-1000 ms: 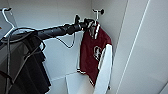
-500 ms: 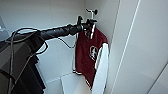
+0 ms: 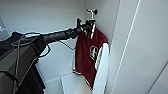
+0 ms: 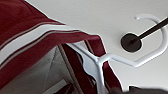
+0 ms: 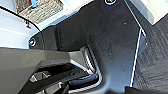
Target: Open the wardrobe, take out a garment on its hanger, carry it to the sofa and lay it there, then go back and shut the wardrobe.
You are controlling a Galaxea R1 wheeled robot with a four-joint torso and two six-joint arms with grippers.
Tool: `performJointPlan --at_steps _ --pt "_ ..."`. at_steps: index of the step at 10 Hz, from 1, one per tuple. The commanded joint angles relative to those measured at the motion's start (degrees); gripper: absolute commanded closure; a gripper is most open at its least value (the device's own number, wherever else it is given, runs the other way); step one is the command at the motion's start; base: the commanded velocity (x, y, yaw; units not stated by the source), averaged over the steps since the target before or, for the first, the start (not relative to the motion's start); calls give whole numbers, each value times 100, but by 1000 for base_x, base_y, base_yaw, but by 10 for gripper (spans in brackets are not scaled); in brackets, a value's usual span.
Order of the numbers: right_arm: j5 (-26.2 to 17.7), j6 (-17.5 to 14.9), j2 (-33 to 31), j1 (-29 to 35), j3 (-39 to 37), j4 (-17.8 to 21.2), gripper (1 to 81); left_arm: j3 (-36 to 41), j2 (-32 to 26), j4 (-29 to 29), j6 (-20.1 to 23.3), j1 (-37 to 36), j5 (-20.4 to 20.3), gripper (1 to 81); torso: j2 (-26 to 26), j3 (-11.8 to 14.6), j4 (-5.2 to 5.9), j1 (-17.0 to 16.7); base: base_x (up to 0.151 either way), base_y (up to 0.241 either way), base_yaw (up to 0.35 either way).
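Left claw (image 3: 88,27) is up at the hanger (image 4: 100,61) neck inside the wardrobe (image 3: 130,45), not gripping it. Jacket (image 3: 88,53) hangs there; the hook could snag on the rod.

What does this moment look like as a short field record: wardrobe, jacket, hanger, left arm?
wardrobe: open, white interior, door panel at picture right
garment: dark red jacket with white sleeves, hanging inside the wardrobe
hanger: white hanger, hook curved around a dark rod with a round end fitting
left arm: stretched into the wardrobe, left gripper at the jacket's collar, just under the hook
jaws: cannot tell whether open or shut
stage: jacket not yet taken out
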Motion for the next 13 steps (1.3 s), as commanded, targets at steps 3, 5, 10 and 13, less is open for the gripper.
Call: performJointPlan --at_steps 3,5,10,13 --pt "-288 9 44 107 49 20 10 -473 299 294 -40 -1148 -1154 10 0 0 0 0 0 0 0" --pt "-288 9 44 116 49 20 10 -395 176 320 -40 -1148 -1576 10 0 0 0 0 0 0 0" --pt "-297 9 71 125 67 38 10 -359 106 425 -58 -1183 -2078 10 0 0 0 2 0 0 0" --pt "-297 9 71 142 67 30 10 -465 220 522 -58 -1254 -2043 10 0 0 0 2 0 0 0"
